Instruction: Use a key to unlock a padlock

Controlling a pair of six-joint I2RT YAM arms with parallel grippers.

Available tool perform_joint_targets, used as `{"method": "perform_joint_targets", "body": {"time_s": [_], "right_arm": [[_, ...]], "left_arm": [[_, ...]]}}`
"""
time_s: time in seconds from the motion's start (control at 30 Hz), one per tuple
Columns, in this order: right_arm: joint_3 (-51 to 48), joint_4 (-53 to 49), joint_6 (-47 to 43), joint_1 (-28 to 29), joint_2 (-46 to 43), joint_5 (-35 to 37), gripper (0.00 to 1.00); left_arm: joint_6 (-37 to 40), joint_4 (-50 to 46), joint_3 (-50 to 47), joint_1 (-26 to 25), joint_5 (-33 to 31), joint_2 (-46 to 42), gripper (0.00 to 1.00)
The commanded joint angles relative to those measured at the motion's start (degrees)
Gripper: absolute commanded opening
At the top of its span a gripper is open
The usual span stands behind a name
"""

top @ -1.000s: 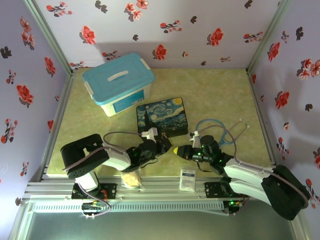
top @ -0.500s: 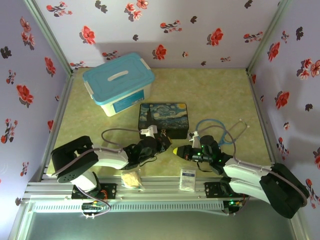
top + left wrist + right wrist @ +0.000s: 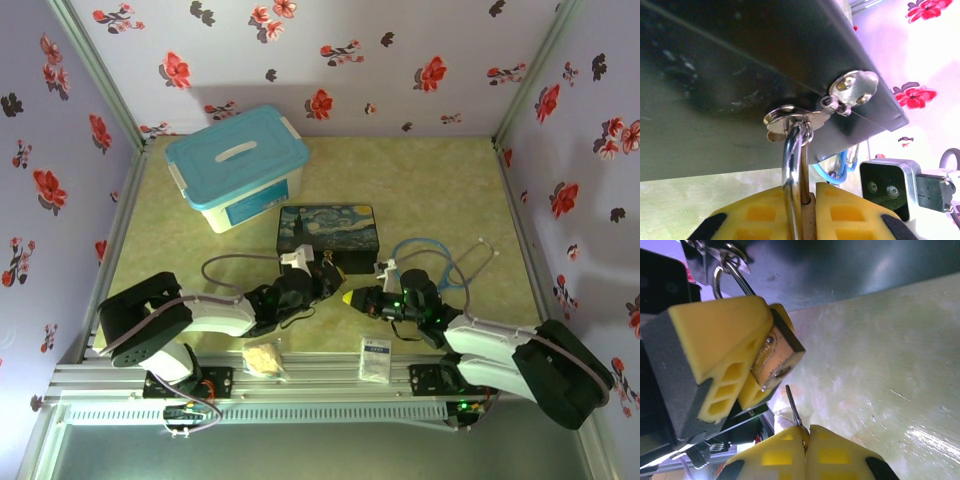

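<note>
i count one padlock [image 3: 776, 356], one key [image 3: 794, 409], one painted tin box [image 3: 328, 230], one blue-lidded tub [image 3: 238, 165], one loop of blue tube [image 3: 428, 241], one white packet [image 3: 375, 358] and one small bag [image 3: 263, 358]. my left gripper [image 3: 807, 200] has its yellow pads pressed on the padlock's brass body, whose silver shackle [image 3: 792, 160] runs through the hasp [image 3: 790, 119] on the tin's near side, near the middle of the tabletop [image 3: 430, 180]. my right gripper [image 3: 806, 437] pinches the key with its pads pressed together, the tip just beside the padlock's base and not touching it. the tub stands at the far left corner, the packet and bag at the near edge. the tabletop is mottled yellow-green. the walls [image 3: 400, 60] are pale lilac with red and dark flowers.
</note>
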Motion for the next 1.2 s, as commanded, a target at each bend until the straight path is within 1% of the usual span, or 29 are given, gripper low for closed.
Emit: {"method": "perform_joint_targets", "body": {"time_s": [0.0,0.13,0.3,0.43,0.53,0.67,0.87,1.17], "right_arm": [[-0.1,4.2,2.0,-1.3,0.3,-1.6,0.03],[-0.9,3.3,2.0,-2.8,-1.2,-2.5,0.03],[-0.7,0.0,1.3,-3.1,-4.2,-2.4,0.03],[-0.4,0.1,1.5,-3.2,-3.9,-2.1,0.03],[-1.0,4.0,3.1,-3.4,-2.5,-1.1,0.03],[-1.2,11.1,8.1,-4.6,1.0,-1.5,0.02],[-1.7,21.1,13.9,-8.0,6.8,-4.3,0.01],[-0.2,20.5,16.4,-8.3,7.1,-5.5,0.0]], "left_arm": [[0.0,5.2,-0.1,0.3,-0.3,-0.5,0.0],[0.0,4.7,-0.4,0.4,-0.7,-1.2,0.0],[0.0,5.4,-0.2,0.3,-0.5,-1.1,0.0],[-0.4,6.2,-0.3,0.2,-0.4,-1.5,0.0],[-0.6,7.2,-0.5,0.2,-0.2,-1.3,0.0],[-1.0,9.7,-0.8,-0.4,0.1,-0.5,0.0],[-1.6,11.2,-0.9,-0.6,0.3,0.7,0.0],[-1.2,10.3,-0.1,-0.8,0.4,2.1,0.0]]}}
